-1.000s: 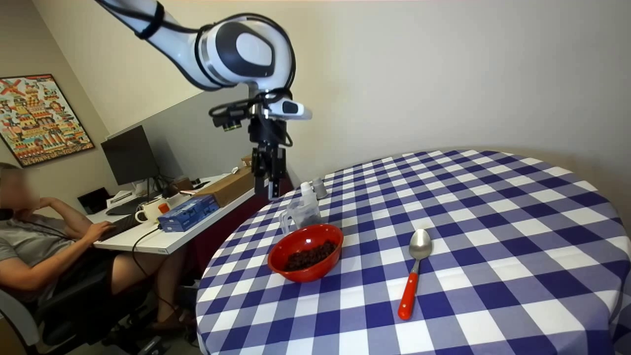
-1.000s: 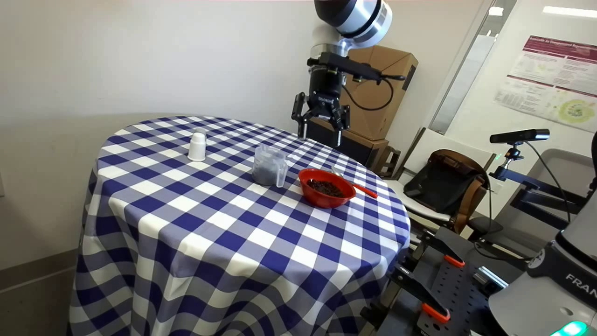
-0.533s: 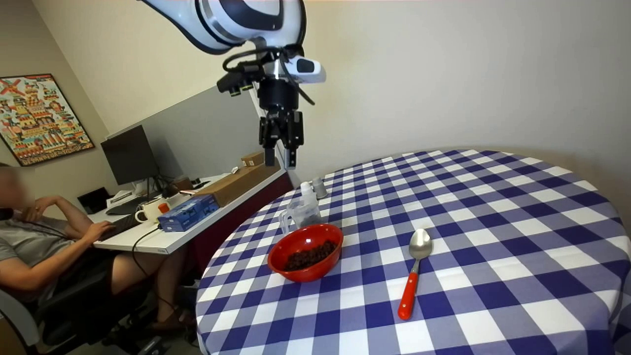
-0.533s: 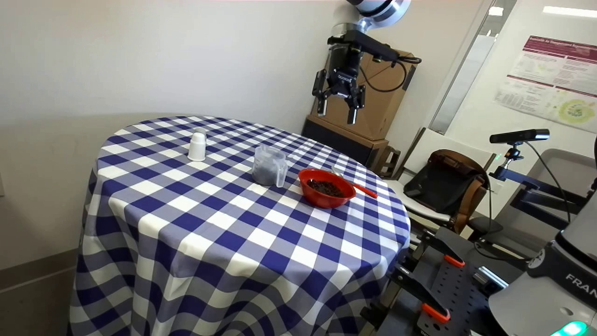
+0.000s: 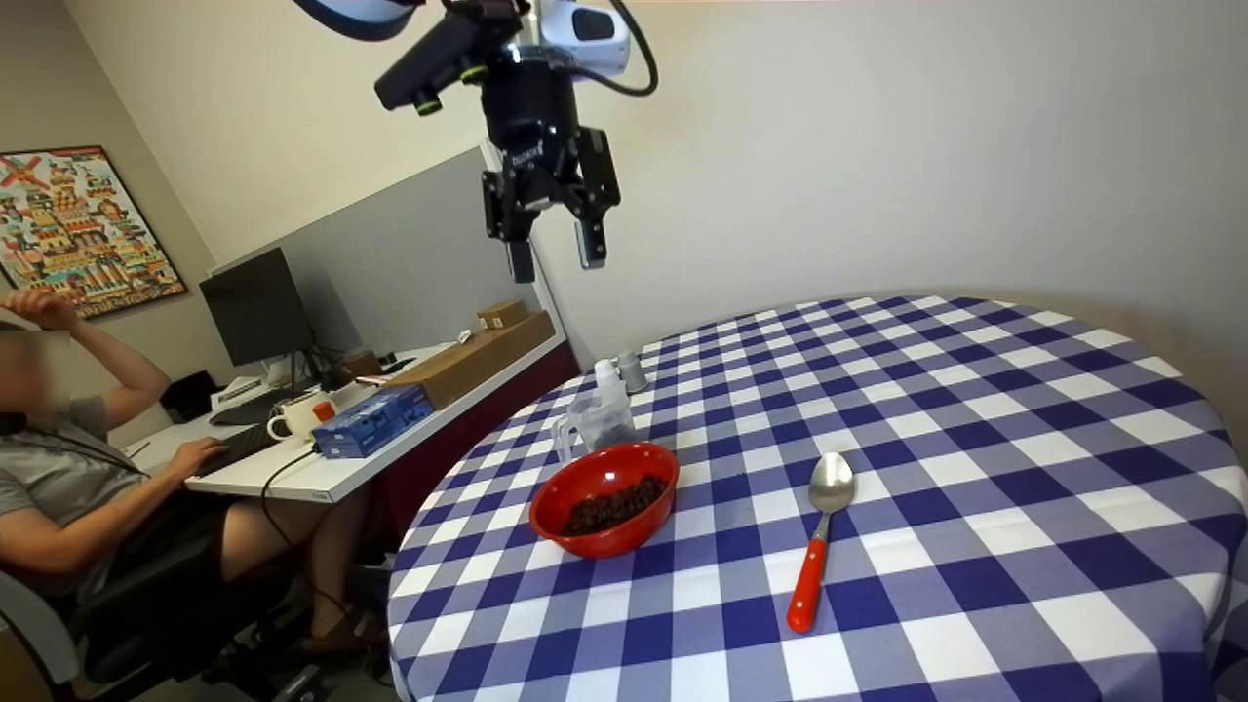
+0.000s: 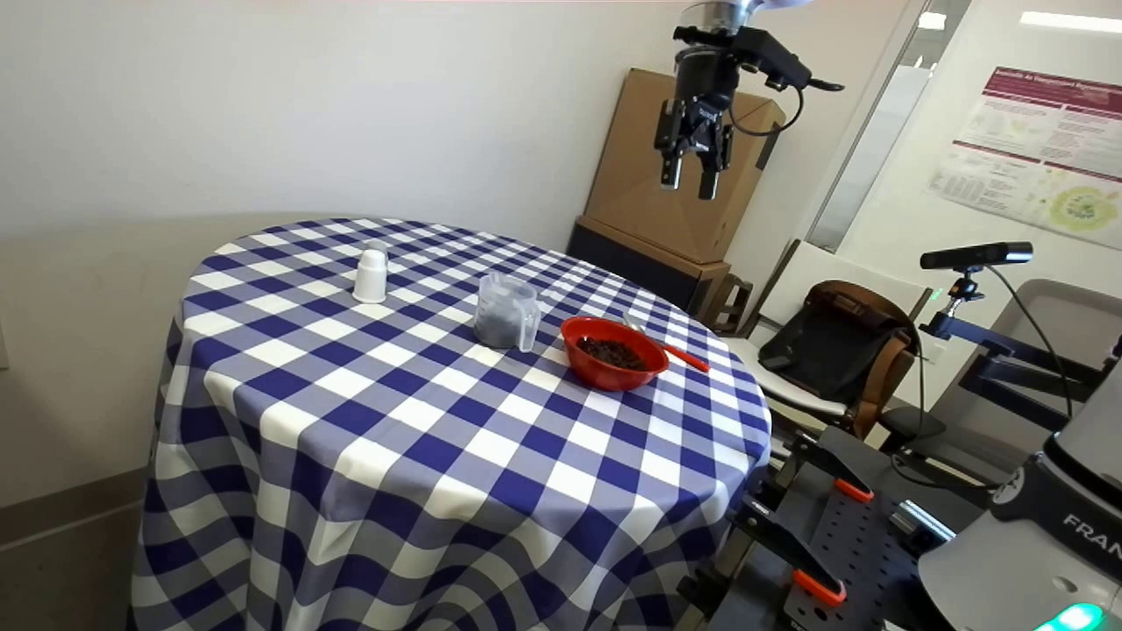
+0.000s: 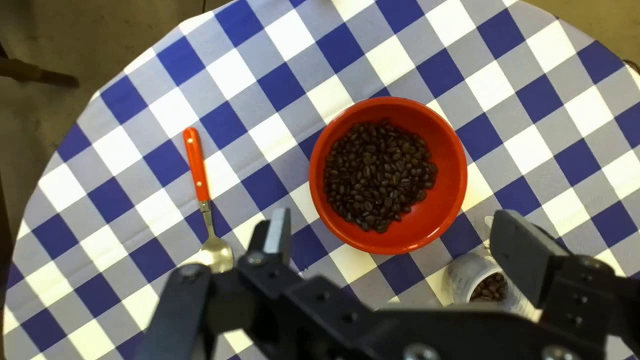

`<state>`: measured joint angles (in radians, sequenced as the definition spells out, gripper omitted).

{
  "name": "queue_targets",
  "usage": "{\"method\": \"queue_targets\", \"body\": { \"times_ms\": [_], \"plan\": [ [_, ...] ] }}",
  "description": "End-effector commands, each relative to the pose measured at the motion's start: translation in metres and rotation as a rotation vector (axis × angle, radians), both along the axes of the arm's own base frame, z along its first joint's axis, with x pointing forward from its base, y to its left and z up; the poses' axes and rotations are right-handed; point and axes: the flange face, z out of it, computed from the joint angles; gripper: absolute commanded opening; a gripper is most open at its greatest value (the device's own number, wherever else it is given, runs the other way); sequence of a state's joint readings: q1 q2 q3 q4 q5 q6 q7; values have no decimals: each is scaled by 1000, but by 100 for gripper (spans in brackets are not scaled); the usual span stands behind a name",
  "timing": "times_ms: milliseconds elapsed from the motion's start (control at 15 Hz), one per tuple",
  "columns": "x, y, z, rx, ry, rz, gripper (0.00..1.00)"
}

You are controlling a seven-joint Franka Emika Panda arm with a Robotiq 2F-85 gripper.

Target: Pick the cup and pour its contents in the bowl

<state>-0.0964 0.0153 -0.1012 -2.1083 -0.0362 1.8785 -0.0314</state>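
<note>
The tablecloth (image 6: pixel 377 394) holds cup (image 6: pixel 502 315) and bowl (image 6: pixel 616 379) below the pincer (image 6: pixel 689 188).

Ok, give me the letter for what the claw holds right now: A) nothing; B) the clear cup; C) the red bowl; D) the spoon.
A: in both exterior views the claw hangs open in the air with nothing in it, while the clear cup, the red bowl and the spoon all rest on the checked tablecloth.
</note>
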Motion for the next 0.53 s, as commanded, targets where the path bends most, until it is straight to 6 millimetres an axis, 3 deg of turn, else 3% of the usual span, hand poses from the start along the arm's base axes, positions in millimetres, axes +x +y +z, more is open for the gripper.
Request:
{"method": "queue_targets", "body": {
  "times_ms": [0, 200, 467],
  "plan": [
    [-5, -6, 8, -1, -17, 11, 100],
    [-17, -15, 23, 4, -52, 20, 100],
    [-19, -14, 20, 4, -53, 23, 100]
  ]
}}
